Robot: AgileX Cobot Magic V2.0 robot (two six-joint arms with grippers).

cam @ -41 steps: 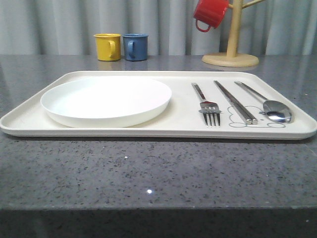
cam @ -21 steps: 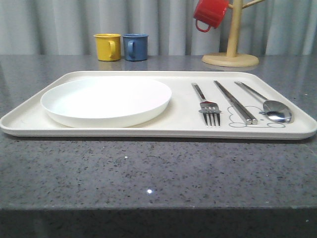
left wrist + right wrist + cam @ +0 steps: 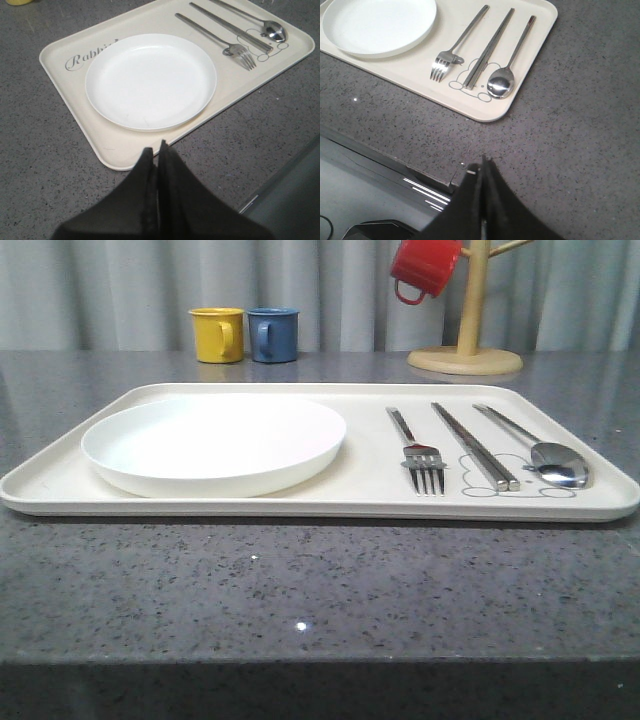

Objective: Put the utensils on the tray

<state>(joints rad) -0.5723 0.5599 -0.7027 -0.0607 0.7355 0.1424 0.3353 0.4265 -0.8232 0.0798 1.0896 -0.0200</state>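
Note:
The cream tray (image 3: 372, 498) (image 3: 112, 147) (image 3: 410, 70) lies across the dark stone table. On its right part rest a silver fork (image 3: 420, 460) (image 3: 235, 48) (image 3: 445, 62), a pair of chopsticks (image 3: 476, 448) (image 3: 230, 27) (image 3: 489, 50) and a spoon (image 3: 555, 460) (image 3: 272, 30) (image 3: 501, 82), side by side. My left gripper (image 3: 156, 148) is shut and empty, hovering by the tray's near left corner. My right gripper (image 3: 482, 165) is shut and empty, above the table's front edge, short of the tray's near right corner.
A round white plate (image 3: 214, 443) (image 3: 150, 80) fills the tray's left part. At the back stand a yellow cup (image 3: 218, 334), a blue cup (image 3: 273, 334) and a wooden mug tree (image 3: 466, 335) holding a red mug (image 3: 425, 267). Bare table stretches in front of the tray.

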